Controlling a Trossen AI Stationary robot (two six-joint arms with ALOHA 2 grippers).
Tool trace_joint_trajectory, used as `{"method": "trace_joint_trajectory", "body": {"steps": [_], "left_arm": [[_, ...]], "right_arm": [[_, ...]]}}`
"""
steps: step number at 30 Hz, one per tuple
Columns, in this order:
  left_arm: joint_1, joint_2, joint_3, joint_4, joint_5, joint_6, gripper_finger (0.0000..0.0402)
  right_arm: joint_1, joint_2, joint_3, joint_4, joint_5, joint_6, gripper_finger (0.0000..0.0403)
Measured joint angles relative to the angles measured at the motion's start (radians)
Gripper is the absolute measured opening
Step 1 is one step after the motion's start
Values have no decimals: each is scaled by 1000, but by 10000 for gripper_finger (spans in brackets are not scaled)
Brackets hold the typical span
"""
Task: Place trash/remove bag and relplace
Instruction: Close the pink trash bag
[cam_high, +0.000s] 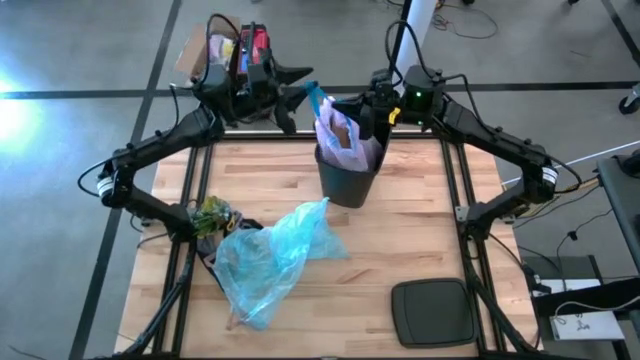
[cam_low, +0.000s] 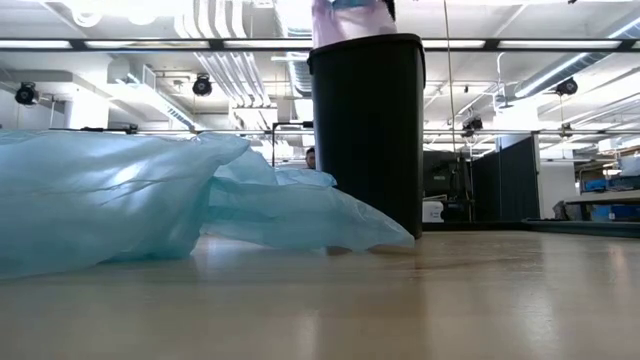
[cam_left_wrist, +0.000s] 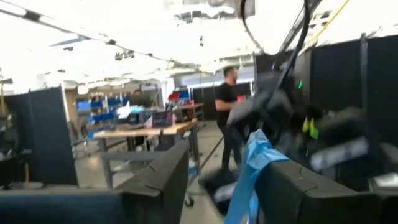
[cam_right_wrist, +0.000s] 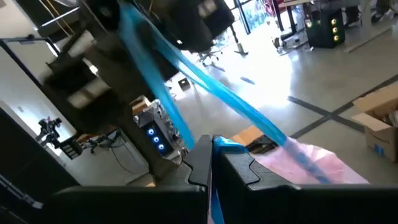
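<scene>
Because both arms meet above the black bin (cam_high: 347, 180) at the desk's (cam_high: 400, 250) far edge, you have the pink bag (cam_high: 340, 135) drawn up out of it, trash visible inside. Your right gripper (cam_right_wrist: 211, 155) is clenched on a blue drawstring (cam_right_wrist: 236, 112), stretched taut toward the left gripper (cam_high: 300, 100); whether the left jaws grasp it, you cannot tell. A light blue bag (cam_high: 265, 255) lies near-left.
</scene>
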Motion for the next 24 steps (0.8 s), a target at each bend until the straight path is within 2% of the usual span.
{"method": "trace_joint_trajectory", "body": {"steps": [4, 9, 12, 24], "left_arm": [[-14, 38, 76, 2, 3, 0, 130], [-22, 91, 156, -8, 3, -1, 112], [-22, 108, 189, -9, 3, -4, 106], [-23, 119, 256, -9, 1, -1, 109]], "right_arm": [[0, 30, 0, 50, -7, 20, 0], [7, 48, 0, 115, -98, 34, 0], [21, 43, 0, 116, -112, 12, 0], [44, 41, 0, -130, -105, -79, 0]]}}
